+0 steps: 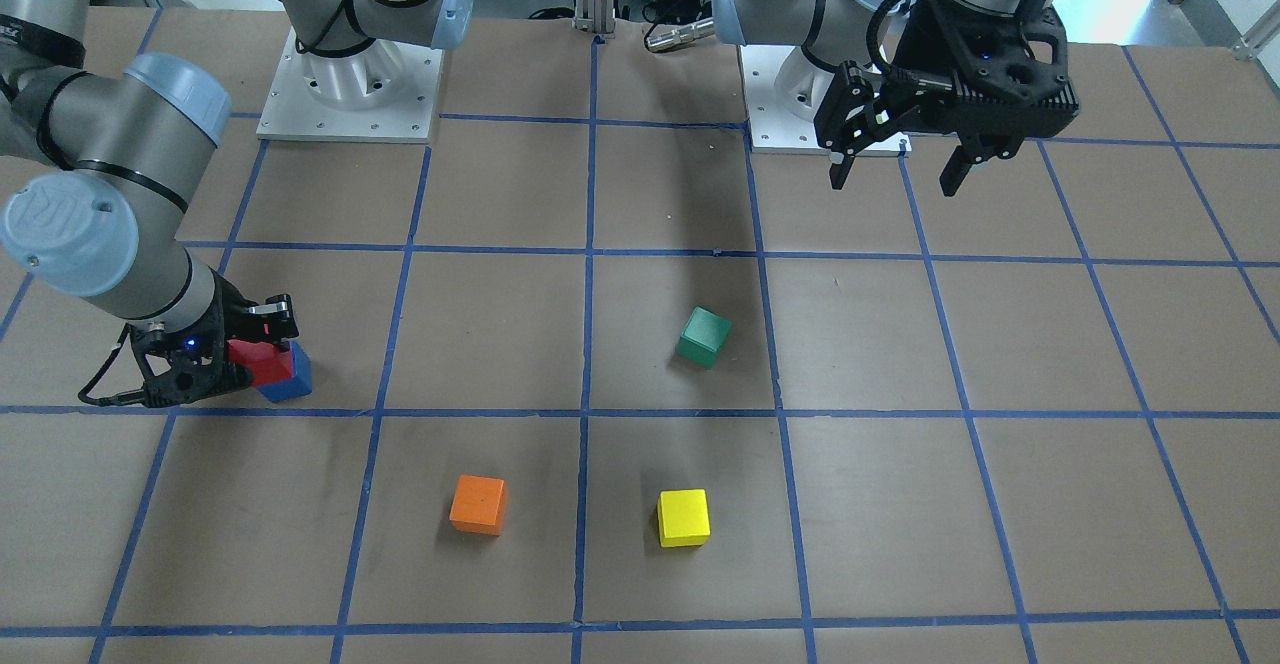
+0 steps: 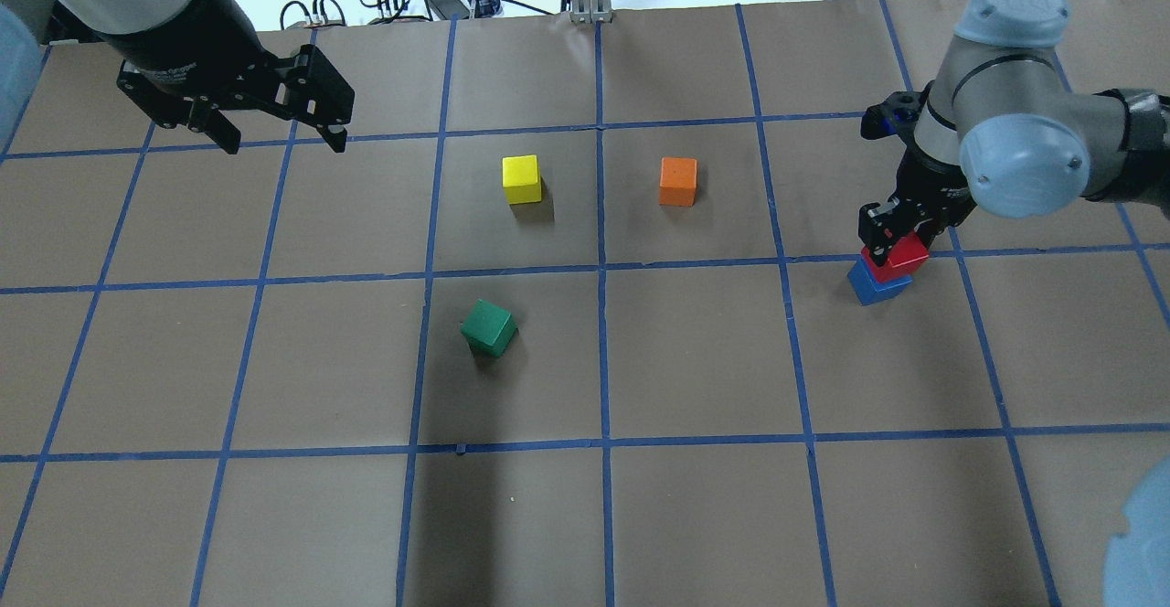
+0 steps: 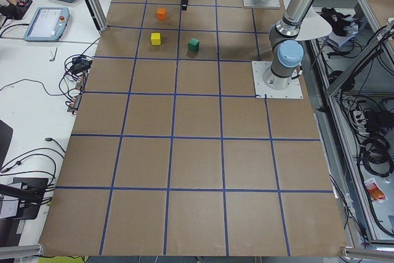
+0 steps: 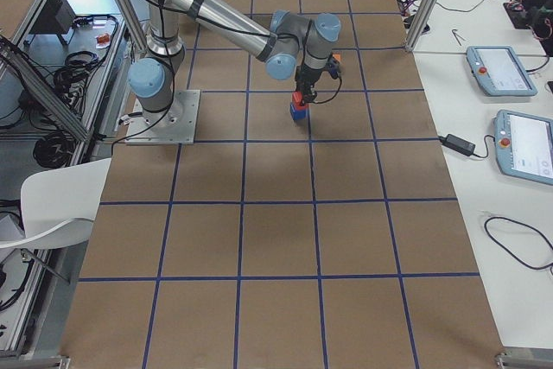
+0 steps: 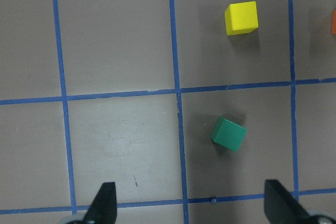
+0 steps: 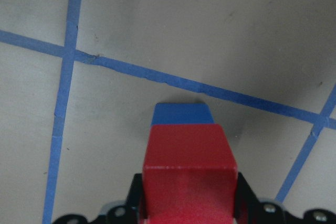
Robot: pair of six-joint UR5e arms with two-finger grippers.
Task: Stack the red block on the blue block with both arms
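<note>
The red block (image 1: 262, 364) is held in my right gripper (image 1: 252, 346), which is shut on it. It sits directly over the blue block (image 1: 292, 381), on it or just above it; I cannot tell whether they touch. In the overhead view the red block (image 2: 901, 258) is slightly offset on the blue block (image 2: 876, 285). In the right wrist view the red block (image 6: 188, 171) covers most of the blue block (image 6: 182, 114). My left gripper (image 2: 279, 136) is open and empty, hovering above the table far from the blocks.
A green cube (image 2: 487, 327) lies near the middle of the table, a yellow cube (image 2: 521, 178) and an orange cube (image 2: 677, 181) beyond it. Blue tape lines grid the brown table. The arm bases (image 1: 350, 84) stand at the robot's edge.
</note>
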